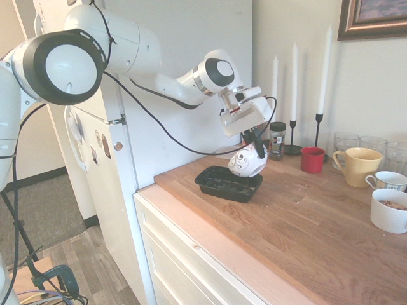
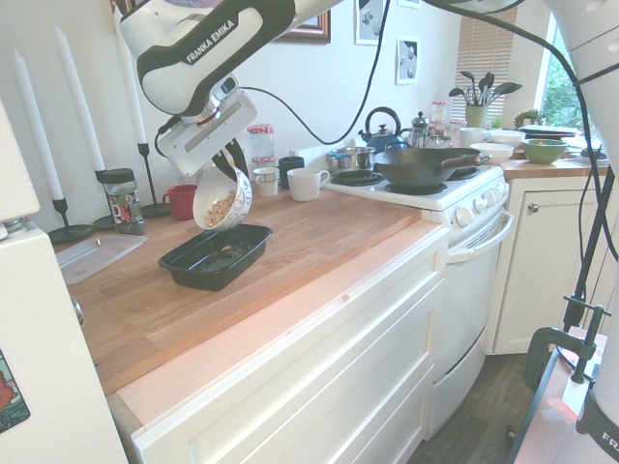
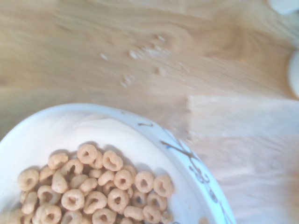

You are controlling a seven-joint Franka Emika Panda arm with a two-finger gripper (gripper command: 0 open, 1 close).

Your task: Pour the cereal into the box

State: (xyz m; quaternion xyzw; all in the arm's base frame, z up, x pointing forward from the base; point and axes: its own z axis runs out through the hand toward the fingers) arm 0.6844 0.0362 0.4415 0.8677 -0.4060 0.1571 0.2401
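A white bowl (image 1: 247,162) with dark swirl marks hangs tilted over the black box (image 1: 229,183), which rests on the wooden counter. My gripper (image 1: 255,145) is shut on the bowl's rim. The bowl (image 2: 221,198) leans its mouth toward the box (image 2: 216,256), and the cereal (image 2: 221,209) lies heaped against its lower wall. In the wrist view the light-brown cereal rings (image 3: 96,186) sit piled inside the bowl (image 3: 56,130). The box's floor looks dark, with a faint patch I cannot make out.
Behind the box stand a dark-lidded jar (image 1: 276,140), white candles (image 1: 294,98), a red cup (image 1: 312,159), a yellow mug (image 1: 358,166) and white cups (image 1: 389,210). A clear flat lid (image 2: 97,255) lies near the fridge (image 1: 111,165). A stove with a pan (image 2: 418,166) stands beyond the counter.
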